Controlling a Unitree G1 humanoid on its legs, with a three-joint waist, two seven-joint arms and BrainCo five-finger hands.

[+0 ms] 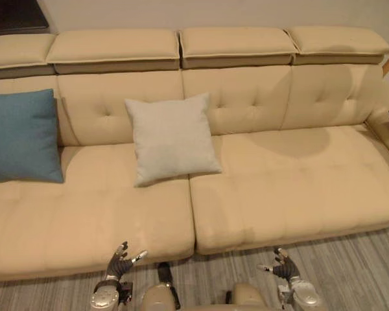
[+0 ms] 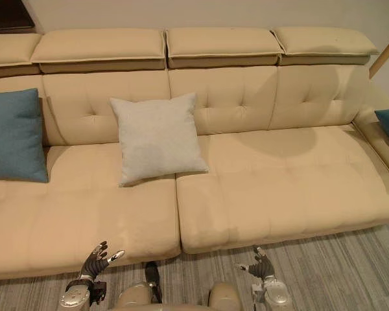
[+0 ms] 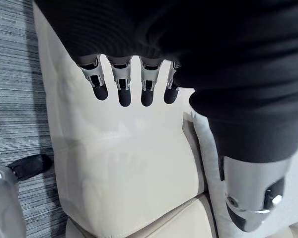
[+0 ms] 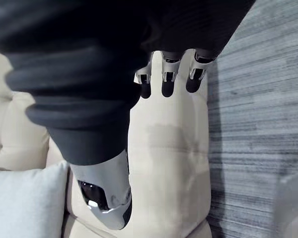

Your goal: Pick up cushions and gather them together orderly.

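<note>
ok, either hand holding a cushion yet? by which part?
Nothing held. Left hand and right hand are open before the sofa; light grey cushion and blue cushion lean on its backrest, untouched.

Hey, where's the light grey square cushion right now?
In the eye views the light grey square cushion leans on the backrest of the beige sofa near its middle, right of the blue cushion at the left end.

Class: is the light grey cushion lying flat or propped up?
Propped up: the light grey cushion leans on the sofa backrest, base on the seat.
</note>
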